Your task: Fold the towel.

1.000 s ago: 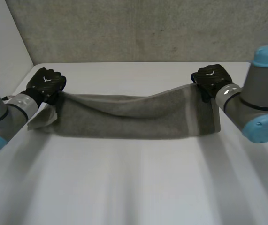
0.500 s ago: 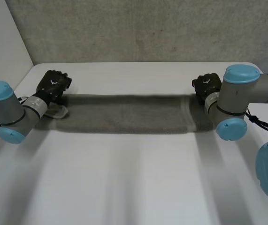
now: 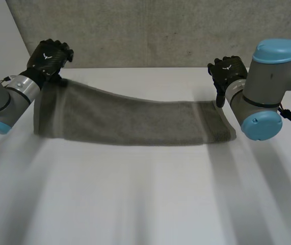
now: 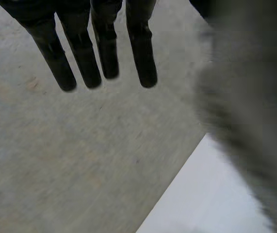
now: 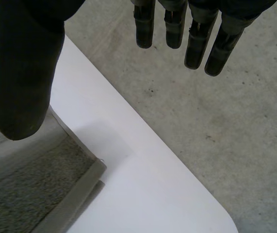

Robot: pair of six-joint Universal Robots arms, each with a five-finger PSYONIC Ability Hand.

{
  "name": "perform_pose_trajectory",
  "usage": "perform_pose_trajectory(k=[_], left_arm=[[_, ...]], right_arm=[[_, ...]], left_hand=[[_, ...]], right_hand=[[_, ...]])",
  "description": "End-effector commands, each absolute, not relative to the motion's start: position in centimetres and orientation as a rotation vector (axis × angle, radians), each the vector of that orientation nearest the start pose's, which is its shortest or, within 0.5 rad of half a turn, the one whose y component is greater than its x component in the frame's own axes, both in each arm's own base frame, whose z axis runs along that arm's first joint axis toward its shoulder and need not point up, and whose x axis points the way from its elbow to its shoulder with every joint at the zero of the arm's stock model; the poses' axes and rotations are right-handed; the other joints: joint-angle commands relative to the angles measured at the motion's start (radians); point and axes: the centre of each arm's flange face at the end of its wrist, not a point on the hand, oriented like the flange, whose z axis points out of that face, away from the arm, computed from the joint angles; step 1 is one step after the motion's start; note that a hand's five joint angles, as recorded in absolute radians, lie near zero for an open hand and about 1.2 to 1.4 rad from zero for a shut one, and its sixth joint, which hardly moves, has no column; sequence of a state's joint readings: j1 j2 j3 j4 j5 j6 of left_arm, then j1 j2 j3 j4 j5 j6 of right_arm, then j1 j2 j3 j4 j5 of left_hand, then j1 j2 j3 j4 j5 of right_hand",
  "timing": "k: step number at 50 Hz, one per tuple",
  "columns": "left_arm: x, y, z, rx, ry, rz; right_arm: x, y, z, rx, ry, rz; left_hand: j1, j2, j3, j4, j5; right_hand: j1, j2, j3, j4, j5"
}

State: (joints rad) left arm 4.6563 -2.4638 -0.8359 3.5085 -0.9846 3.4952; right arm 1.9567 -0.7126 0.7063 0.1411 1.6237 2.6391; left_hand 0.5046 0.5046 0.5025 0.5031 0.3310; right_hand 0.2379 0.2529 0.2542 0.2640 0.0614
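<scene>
Towel (image 3: 135, 120) lying across table (image 3: 145, 194), long axis running 9 to 3 o'clock. Left hand (image 3: 47, 57) pinching 9 o'clock end at thumb side, fingers (image 4: 82, 63) straight, holding that end raised off table. 3 o'clock end lying flat. Right hand (image 3: 228, 71) hovering above it, fingers (image 5: 196, 48) straight, thumb spread apart, gripping nothing.

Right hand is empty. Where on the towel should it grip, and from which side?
Probably the far right corner of the towel, at its hemmed short edge. It lies flat on the table close by the open right hand, so come down from above and the far side, pinching the hem.
</scene>
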Motion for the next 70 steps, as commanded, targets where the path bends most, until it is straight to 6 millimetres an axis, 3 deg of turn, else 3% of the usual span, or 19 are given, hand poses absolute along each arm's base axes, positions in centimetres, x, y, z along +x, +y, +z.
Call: perform_pose_trajectory(k=[1, 2, 3, 5, 14, 22, 27, 31, 40, 43, 44, 47, 51, 58, 65, 70], left_arm=[[-21.5, -47.2, 17.8, 1.237, 2.012, -2.48], [-21.5, -47.2, 17.7, 1.237, 2.013, -2.48], [-21.2, -47.2, 17.0, 1.228, 2.072, -2.448], [-21.2, -47.1, 16.5, 1.224, 2.107, -2.429], [-20.8, -47.5, 16.0, 1.175, 2.133, -2.4], [-18.2, -48.3, 16.0, 1.034, 2.157, -2.342], [-17.2, -46.7, 17.6, 1.007, 2.207, -2.304], [-17.2, -46.0, 17.2, 1.021, 2.215, -2.291], [-16.0, -47.7, 14.7, 1.14, 1.932, -2.186], [-14.9, -49.5, 14.2, 1.027, 1.847, -2.102], [-14.1, -50.3, 14.4, 0.911, 1.826, -2.062], [-13.4, -51.5, 15.2, 0.784, 1.769, -2.045], [-13.6, -51.7, 15.9, 0.767, 1.74, -2.08], [-15.3, -50.4, 17.3, 0.721, 1.82, -2.17], [-15.3, -46.7, 19.5, 0.712, 1.955, -2.228], [-15.1, -44.2, 19.5, 0.772, 2.026, -2.208]], right_arm=[[29.4, -37.8, 21.0, -1.031, 2.276, -2.061], [29.4, -37.8, 21.0, -1.031, 2.276, -2.061], [29.3, -37.6, 20.7, -1.04, 2.284, -2.042], [29.4, -37.3, 20.5, -1.05, 2.286, -2.027], [29.2, -36.8, 20.1, -1.064, 2.3, -1.995], [28.6, -36.6, 20.1, -1.06, 2.321, -1.98], [28.2, -36.3, 19.8, -1.069, 2.326, -1.95], [27.8, -35.8, 19.6, -1.076, 2.339, -1.922], [27.1, -34.7, 18.9, -1.081, 2.359, -1.893], [27.0, -34.4, 18.9, -1.082, 2.362, -1.887], [27.0, -34.0, 18.9, -1.087, 2.363, -1.88], [27.0, -33.5, 19.0, -1.091, 2.359, -1.879], [26.9, -33.2, 19.1, -1.091, 2.353, -1.884], [26.7, -32.8, 18.5, -1.084, 2.351, -1.893], [26.3, -33.2, 17.6, -1.025, 2.356, -1.854], [26.0, -33.6, 16.2, -1.045, 2.352, -1.795]], left_hand=[[-0.052, -0.052, -0.05, -0.051, -0.053], [-0.053, -0.053, -0.051, -0.052, -0.054], [-0.242, -0.242, -0.24, -0.241, -0.243], [-0.296, -0.296, -0.294, -0.295, -0.297], [-0.285, -0.285, -0.283, -0.284, -0.286], [-0.312, -0.312, -0.31, -0.31, -0.313], [-0.312, -0.312, -0.31, -0.31, -0.313], [-0.309, -0.309, -0.307, -0.307, -0.31], [-0.294, -0.294, -0.292, -0.293, -0.295], [-0.288, -0.288, -0.286, -0.287, -0.289], [-0.288, -0.288, -0.286, -0.287, -0.289], [-0.291, -0.291, -0.289, -0.29, -0.292], [-0.291, -0.291, -0.289, -0.29, -0.292], [-0.294, -0.294, -0.292, -0.293, -0.295], [-0.294, -0.294, -0.292, -0.293, -0.295], [-0.291, -0.291, -0.289, -0.29, -0.292]], right_hand=[[-0.063, -0.078, -0.08, -0.089, -0.061], [-0.063, -0.078, -0.08, -0.089, -0.061], [-0.063, -0.078, -0.08, -0.089, -0.061], [-0.063, -0.078, -0.08, -0.089, -0.061], [-0.063, -0.078, -0.08, -0.089, -0.061], [-0.063, -0.078, -0.08, -0.089, -0.061], [-0.063, -0.078, -0.08, -0.089, -0.061], [-0.063, -0.078, -0.08, -0.089, -0.061], [-0.063, -0.078, -0.08, -0.089, -0.061], [-0.063, -0.078, -0.08, -0.089, -0.061], [-0.063, -0.078, -0.08, -0.089, -0.061], [-0.063, -0.078, -0.08, -0.089, -0.061], [-0.063, -0.078, -0.08, -0.089, -0.061], [-0.063, -0.078, -0.08, -0.089, -0.061], [0.009, -0.006, -0.008, -0.018, 0.01], [0.111, 0.096, 0.095, 0.085, 0.113]])
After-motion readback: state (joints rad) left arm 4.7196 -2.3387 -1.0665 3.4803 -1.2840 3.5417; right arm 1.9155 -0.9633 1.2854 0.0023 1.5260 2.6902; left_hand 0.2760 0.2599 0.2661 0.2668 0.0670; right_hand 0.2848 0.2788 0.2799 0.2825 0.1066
